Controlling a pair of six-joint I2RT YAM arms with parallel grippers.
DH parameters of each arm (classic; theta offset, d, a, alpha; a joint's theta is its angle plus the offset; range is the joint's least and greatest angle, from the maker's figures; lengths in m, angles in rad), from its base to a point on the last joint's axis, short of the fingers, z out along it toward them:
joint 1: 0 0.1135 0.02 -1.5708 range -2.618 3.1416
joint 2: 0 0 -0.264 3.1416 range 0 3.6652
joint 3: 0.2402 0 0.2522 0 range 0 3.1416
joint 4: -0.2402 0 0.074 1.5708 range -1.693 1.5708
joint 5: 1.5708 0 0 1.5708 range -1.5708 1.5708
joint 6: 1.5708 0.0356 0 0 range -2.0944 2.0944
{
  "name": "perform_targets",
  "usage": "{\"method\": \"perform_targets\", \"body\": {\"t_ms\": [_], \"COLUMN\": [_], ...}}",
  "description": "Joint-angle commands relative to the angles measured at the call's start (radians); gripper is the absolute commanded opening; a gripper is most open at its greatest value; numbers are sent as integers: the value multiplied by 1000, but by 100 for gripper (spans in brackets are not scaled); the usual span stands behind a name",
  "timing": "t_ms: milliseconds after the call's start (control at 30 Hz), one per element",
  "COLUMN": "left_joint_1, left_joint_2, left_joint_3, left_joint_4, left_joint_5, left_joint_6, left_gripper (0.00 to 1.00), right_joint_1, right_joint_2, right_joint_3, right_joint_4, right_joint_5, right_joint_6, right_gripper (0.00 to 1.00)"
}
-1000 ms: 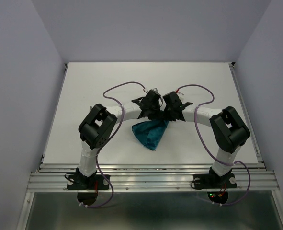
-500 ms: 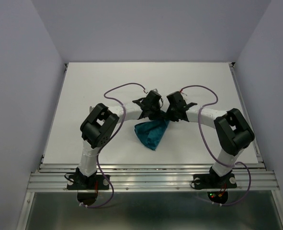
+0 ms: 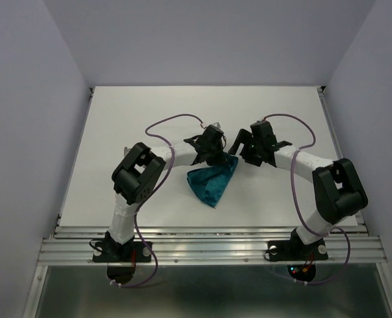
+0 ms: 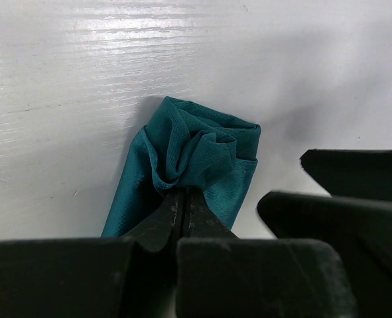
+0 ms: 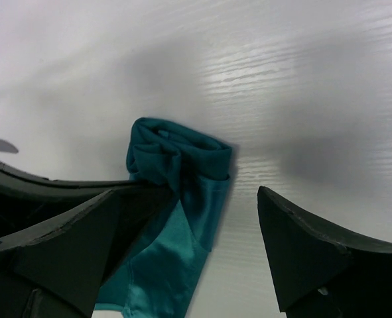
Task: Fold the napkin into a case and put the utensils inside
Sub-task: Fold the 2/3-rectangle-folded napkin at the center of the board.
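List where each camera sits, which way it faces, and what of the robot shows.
Top external: above and behind the bases, facing down on the white table; both arms show, bunched teal cloth napkin between them.
Left wrist: on the left arm, facing down along its shut left gripper pinching the napkin.
Right wrist: on the right arm, facing down through the open right gripper.
All views share the napkin.

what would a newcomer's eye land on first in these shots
The bunched teal napkin stands out first, as the only colour on the white table; it lies near the middle, between the two arms. Next comes the left arm, its jaws shut on the cloth's far end. The right arm has its jaws wide open close by that same end.
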Motion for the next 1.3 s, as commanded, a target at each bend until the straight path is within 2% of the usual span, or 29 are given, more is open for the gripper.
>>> {"method": "perform_targets", "body": {"t_ms": [0,267,467,833,1100,1267], "left_joint_1": [-9,-9,-9,-9,-9,-9], "left_joint_2": [19,0,-19,-22,-33,-37], "left_joint_3": [-13,-14,-22,-33,-34,-31], "left_joint_4": [-4,25,38,58,84,85], "left_joint_5": [6,20,29,43,49,49], "left_joint_6": [27,44,67,73,76,79], "left_gripper": [0,0,0,0,0,0], "right_joint_1": [3,3,3,3,3,3], "right_joint_2": [12,92,130,116,158,158], "right_joint_3": [-18,-7,-7,8,1,-38], "right_joint_4": [97,97,87,98,74,77], "right_joint_5": [-122,-133,-100,-51,-28,-11], "right_joint_6": [-28,-29,-6,83,74,84], "right_gripper": [89,89,84,83,74,63]}}
